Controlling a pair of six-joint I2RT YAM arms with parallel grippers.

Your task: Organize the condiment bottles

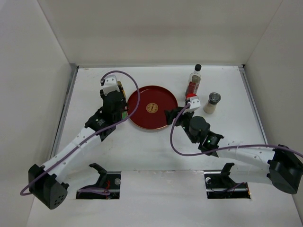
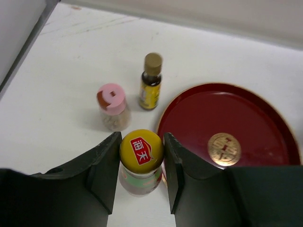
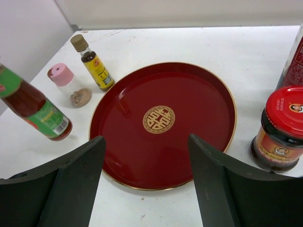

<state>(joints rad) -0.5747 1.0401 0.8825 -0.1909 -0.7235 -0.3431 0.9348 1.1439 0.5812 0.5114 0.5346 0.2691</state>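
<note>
The left gripper is clamped on the red sauce bottle, beside the round red tray; the right gripper hangs open; no bottle is on the tray, so the tidying looks barely begun; the pink-capped shaker, small yellow bottle and red-lidded jar stand around it; the clamped bottle's yellow cap shows white Chinese writing on red.

Site looked like a robotics lab test cell: I saw a white table boxed by bare white panels, left arm and right arm bolted at its near edge, purple cables trailing.
</note>
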